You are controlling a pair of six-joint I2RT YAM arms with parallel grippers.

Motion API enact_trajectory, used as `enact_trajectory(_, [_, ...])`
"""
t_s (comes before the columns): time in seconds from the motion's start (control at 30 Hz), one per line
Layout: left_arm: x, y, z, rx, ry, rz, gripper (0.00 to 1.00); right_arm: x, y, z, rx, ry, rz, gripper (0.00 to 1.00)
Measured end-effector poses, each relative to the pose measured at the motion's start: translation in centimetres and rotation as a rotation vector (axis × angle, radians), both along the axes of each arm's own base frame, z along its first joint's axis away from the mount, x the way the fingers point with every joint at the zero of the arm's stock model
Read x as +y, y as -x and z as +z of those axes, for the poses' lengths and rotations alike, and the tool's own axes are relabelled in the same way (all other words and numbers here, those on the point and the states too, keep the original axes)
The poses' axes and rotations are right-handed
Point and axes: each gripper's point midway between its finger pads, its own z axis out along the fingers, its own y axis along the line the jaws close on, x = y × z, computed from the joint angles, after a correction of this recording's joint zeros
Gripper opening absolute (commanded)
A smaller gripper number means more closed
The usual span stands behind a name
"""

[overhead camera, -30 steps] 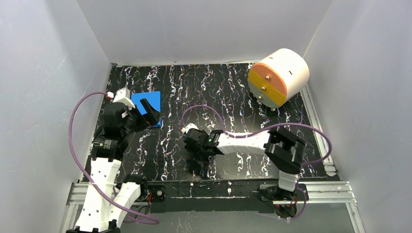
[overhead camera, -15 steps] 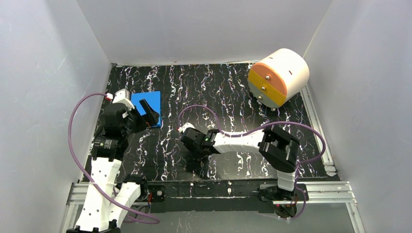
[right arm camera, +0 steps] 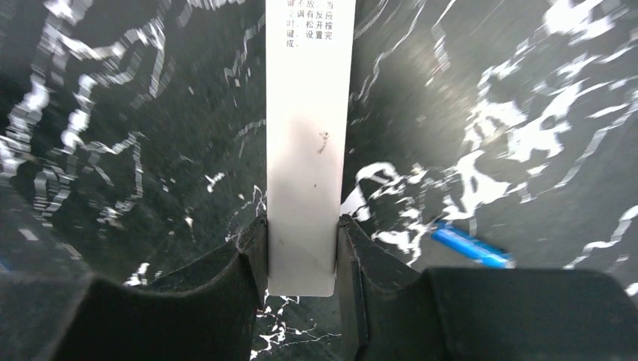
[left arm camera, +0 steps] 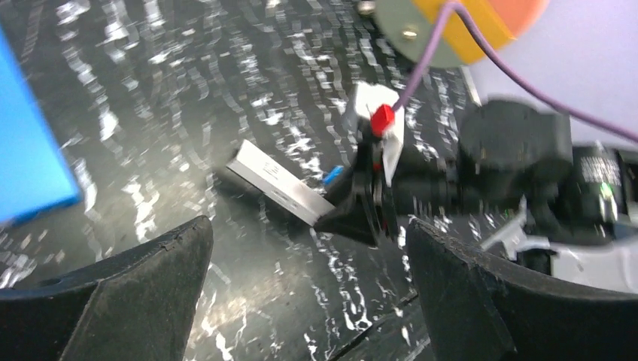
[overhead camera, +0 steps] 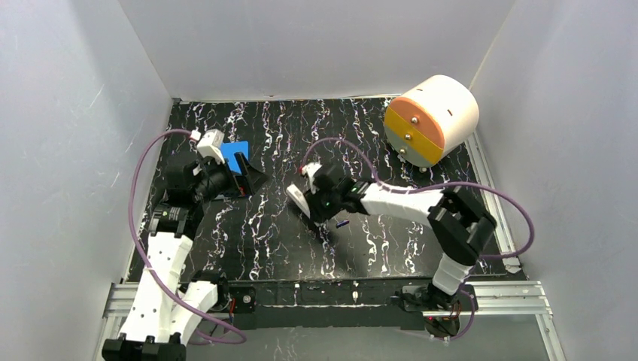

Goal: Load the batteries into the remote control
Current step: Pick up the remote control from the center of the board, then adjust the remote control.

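The remote control [right arm camera: 307,113], a slim white bar, is clamped at its near end between my right gripper's [right arm camera: 301,252] fingers. From above, the remote control [overhead camera: 298,198] pokes out to the left of the right gripper [overhead camera: 308,204] at mid-table. One blue battery [right arm camera: 471,247] lies on the table just right of that gripper; another battery [overhead camera: 342,223] shows from above. My left gripper [overhead camera: 248,177] stands wide open at the left, facing the remote control [left arm camera: 277,184], with nothing between its fingers [left arm camera: 158,263]. A blue speck of battery [left arm camera: 333,174] shows behind the bar.
A flat blue pad [overhead camera: 233,153] lies at the back left, partly under the left arm. A cream-and-orange drum [overhead camera: 432,117] stands at the back right. Purple cables loop over both arms. White walls enclose the black marbled table [overhead camera: 263,233].
My right gripper has closed on the remote control and carried it away from the near edge. The left gripper has swung toward the centre. A battery now lies uncovered beside the right gripper.
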Motion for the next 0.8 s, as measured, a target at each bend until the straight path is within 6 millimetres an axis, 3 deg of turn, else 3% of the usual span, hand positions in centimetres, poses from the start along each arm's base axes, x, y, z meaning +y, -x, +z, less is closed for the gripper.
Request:
enact_trajectory(0.17, [-3.7, -0.8, 2.5, -0.089, 0.101, -0.259, 0.93, -0.7, -4.0, 6.8, -0.022, -0.243, -0.038, 0.13])
enact_trajectory(0.3, [-6.3, -2.5, 4.2, -0.088, 0.215, -0.445, 0.90, -2.0, -4.9, 12.7, -0.078, -0.423, -0.034, 0.14])
enact_trajectory(0.4, [-7.3, -3.9, 4.6, -0.070, 0.276, -0.540, 0.93, -2.7, -3.8, 16.6, -0.101, -0.534, 0.012, 0.15])
enact_trajectory(0.53, [-7.8, -3.7, 6.1, -0.077, 0.309, -0.657, 0.91, -2.4, -1.2, 20.2, -0.093, -0.643, 0.127, 0.16])
enact_trajectory(0.67, [-8.2, -2.2, 8.9, -0.143, 0.328, -0.790, 0.81, -2.1, 1.2, 21.5, -0.030, -0.694, 0.233, 0.18])
enact_trajectory(0.8, [-8.6, 0.3, 9.6, -0.172, 0.348, -0.892, 0.79, -1.9, 2.8, 22.3, 0.027, -0.723, 0.317, 0.18])
